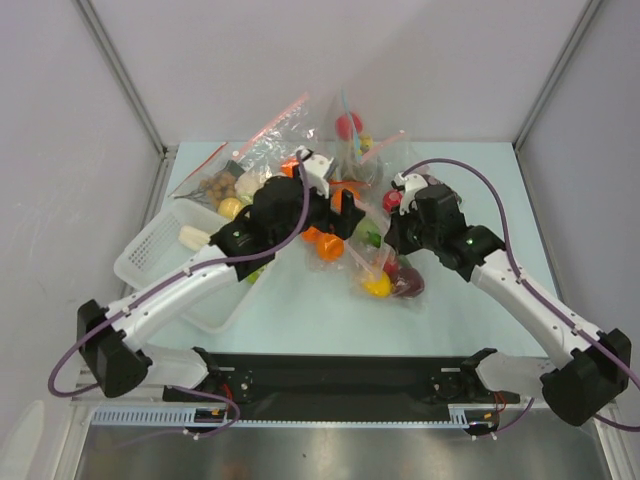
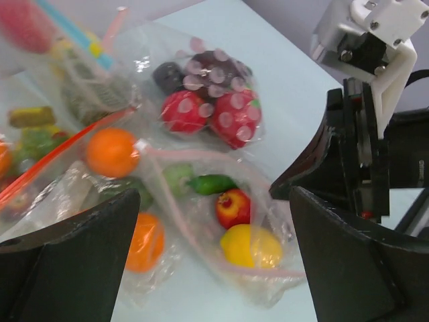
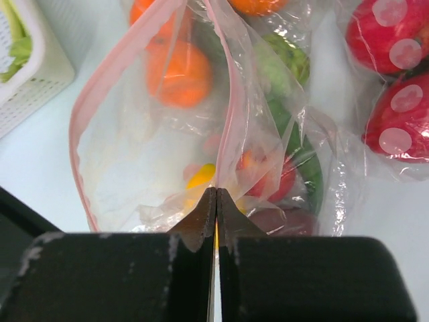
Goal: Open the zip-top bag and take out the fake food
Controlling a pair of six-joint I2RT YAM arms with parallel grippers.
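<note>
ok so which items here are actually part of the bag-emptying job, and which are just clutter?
Job: zip-top bag, pinched by the right pincer; lemon and apple inside it.
Clutter: bag of red spotted fruit, white basket, bag of brown balls, blue-strip bag.

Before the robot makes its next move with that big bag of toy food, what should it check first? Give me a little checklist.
1. Right fingers pinched shut on the zip-top bag: ok.
2. Pink zip strip parted, mouth gaping: ok.
3. Left fingers open, holding nothing: ok.
4. Lemon and apple out of the bag: not ok, both inside.
5. Left fingers lined up with the mouth: cannot tell.
</note>
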